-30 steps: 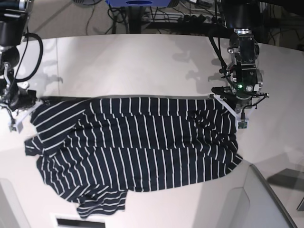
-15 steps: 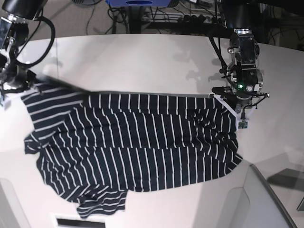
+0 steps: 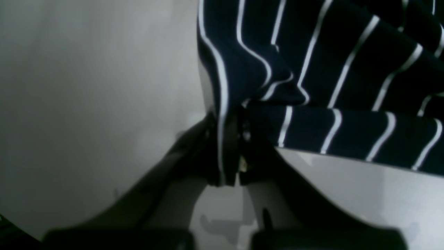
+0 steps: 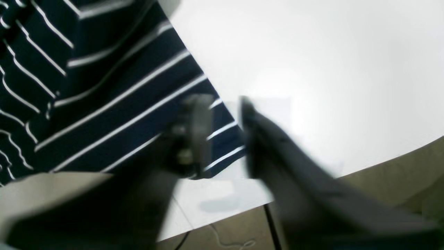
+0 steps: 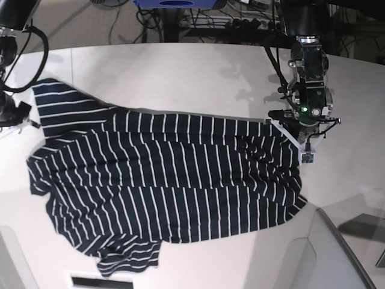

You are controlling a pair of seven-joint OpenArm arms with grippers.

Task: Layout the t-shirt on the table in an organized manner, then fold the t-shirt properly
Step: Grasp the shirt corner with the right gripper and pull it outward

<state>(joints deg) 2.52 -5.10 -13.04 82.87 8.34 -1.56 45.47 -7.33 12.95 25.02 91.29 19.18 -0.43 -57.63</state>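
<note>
The dark navy t-shirt [image 5: 174, 174] with thin white stripes lies spread across the white table [image 5: 180, 78], still wrinkled, with one bunched part at the front left. My left gripper [image 5: 289, 133] is at the shirt's right edge. In the left wrist view the left gripper [image 3: 229, 146] is shut on a fold of the shirt's hem [image 3: 329, 69]. My right gripper [image 5: 17, 119] is at the shirt's far left. In the blurred right wrist view its jaws [image 4: 222, 135] stand apart, with a corner of the shirt [image 4: 104, 104] lying between them.
Cables and a blue object [image 5: 174, 3] lie beyond the table's curved far edge. A grey panel [image 5: 328, 253] stands at the front right. A dark slot [image 5: 96, 281] shows at the front left. The table's edge [image 4: 347, 177] runs close by the right gripper.
The right gripper pulled the shirt's left corner back and outward, and the corner now lies flat, farther back on the table. Its jaws now stand apart. The left arm has not moved.
</note>
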